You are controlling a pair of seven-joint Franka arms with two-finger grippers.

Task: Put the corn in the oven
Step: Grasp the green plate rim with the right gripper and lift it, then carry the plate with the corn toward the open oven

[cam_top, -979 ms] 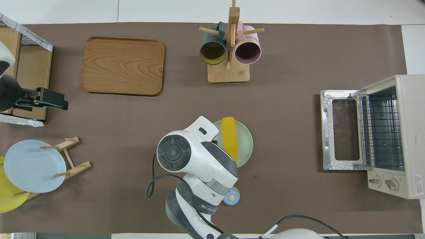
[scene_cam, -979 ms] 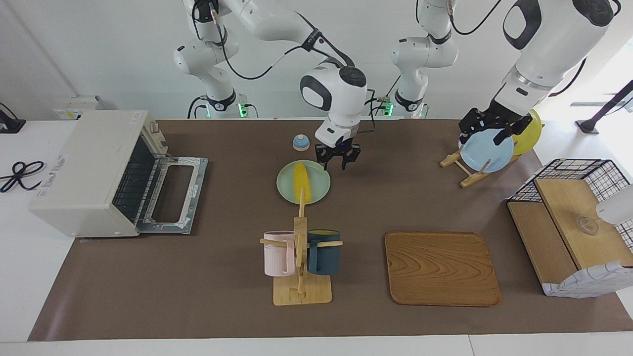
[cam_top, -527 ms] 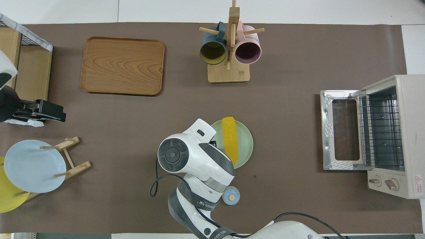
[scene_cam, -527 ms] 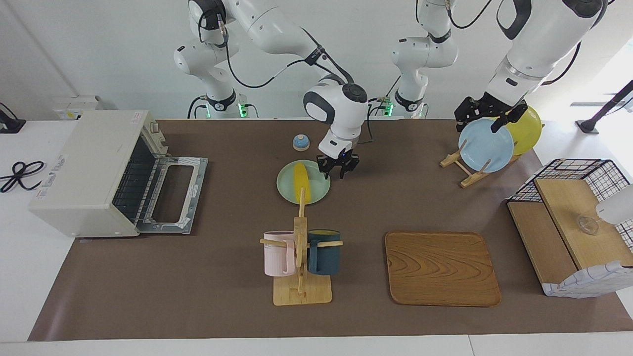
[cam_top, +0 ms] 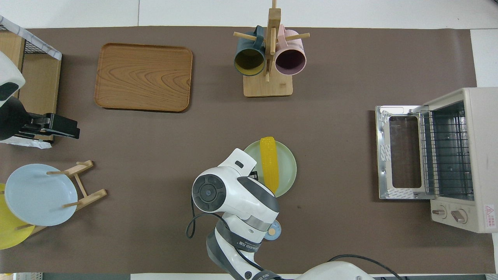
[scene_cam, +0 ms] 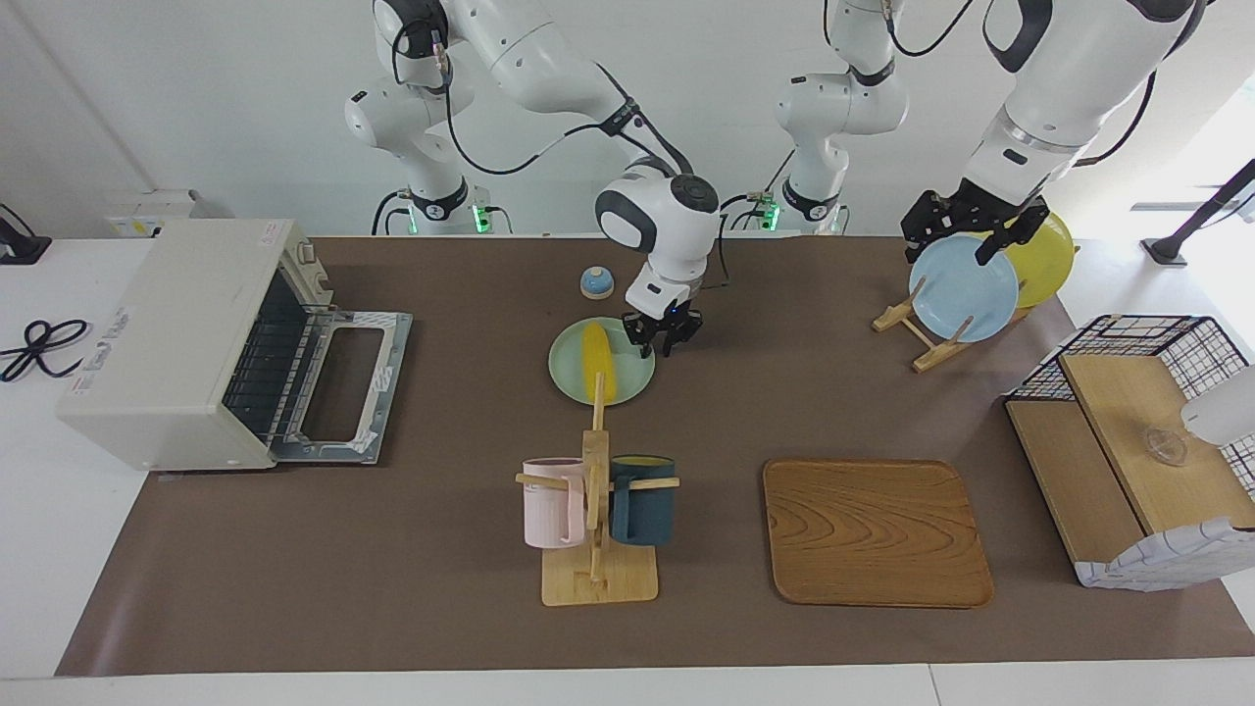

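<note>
The yellow corn (scene_cam: 595,361) lies on a pale green plate (scene_cam: 632,368) in the middle of the table; it also shows in the overhead view (cam_top: 269,163). My right gripper (scene_cam: 662,340) is open and empty. It hangs low over the plate's rim on the side toward the left arm's end, beside the corn and not touching it. In the overhead view its wrist hides the fingers. The off-white oven (scene_cam: 176,333) stands at the right arm's end with its door (scene_cam: 343,387) folded down and its wire rack (cam_top: 447,151) bare. My left gripper (scene_cam: 966,235) is open high over the table, between the blue plate's rack and the wooden tray.
A mug tree (scene_cam: 595,510) with a pink and a dark blue mug stands farther from the robots than the green plate. A small blue bell (scene_cam: 596,282) is nearer to them. A wooden tray (scene_cam: 876,532), a rack with a blue plate (scene_cam: 966,294) and a yellow plate (scene_cam: 1049,250), and a wire basket (scene_cam: 1128,461) are toward the left arm's end.
My right gripper has come down and moved toward the green plate's rim, closer to the corn. My left gripper has risen a little.
</note>
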